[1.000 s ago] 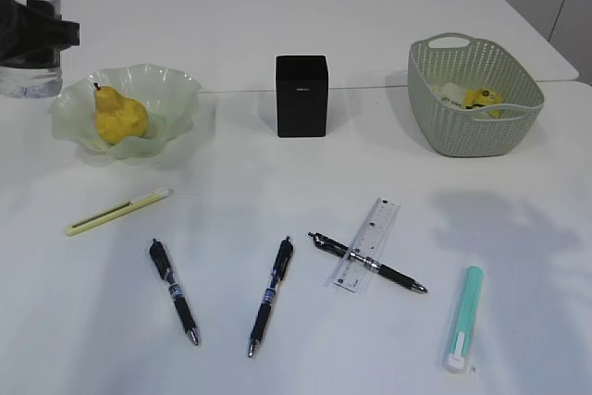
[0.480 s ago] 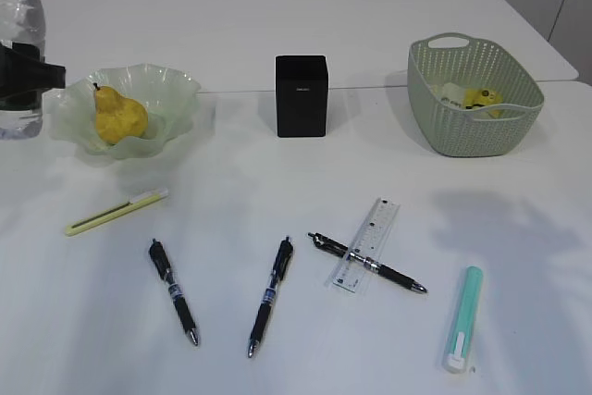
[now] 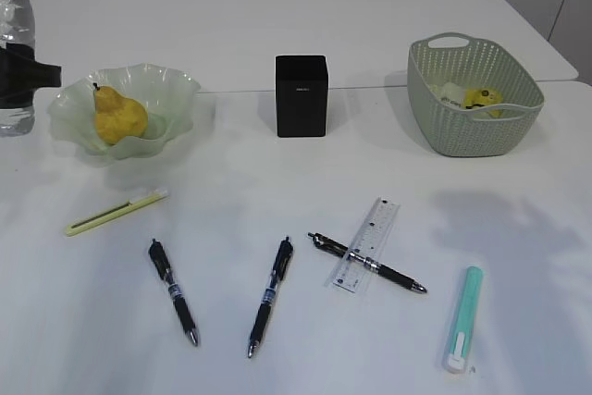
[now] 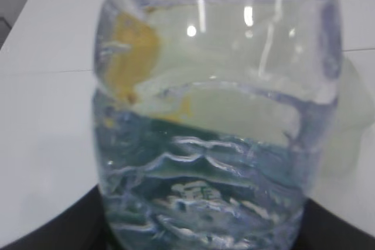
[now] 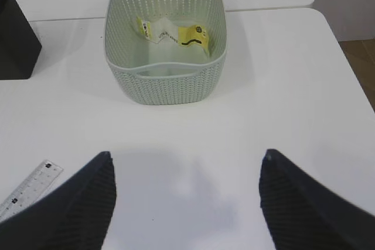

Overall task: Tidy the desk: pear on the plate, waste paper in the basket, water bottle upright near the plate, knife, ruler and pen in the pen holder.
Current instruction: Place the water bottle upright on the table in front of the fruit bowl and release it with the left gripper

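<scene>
While your left gripper point(image 3: 20, 73) has its fingers closed around the water bottle point(image 3: 14, 43), upright at nine o'clock of the plate point(image 3: 176, 90) holding the pear point(image 3: 120, 117), your right gripper point(image 5: 186, 194) hangs wide open, empty, above the desk point(image 5: 281, 103), basket point(image 5: 170, 89) at twelve o'clock.

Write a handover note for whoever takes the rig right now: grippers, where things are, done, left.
Left gripper: shut on the water bottle, upright left of the plate; not released.
Right gripper: open, empty, above bare desk in front of the basket.
Done: pear on plate, waste paper in basket.
Left: three pens, ruler lying across one pen, yellow knife and teal knife all on the desk; pen holder shows nothing sticking out.
</scene>
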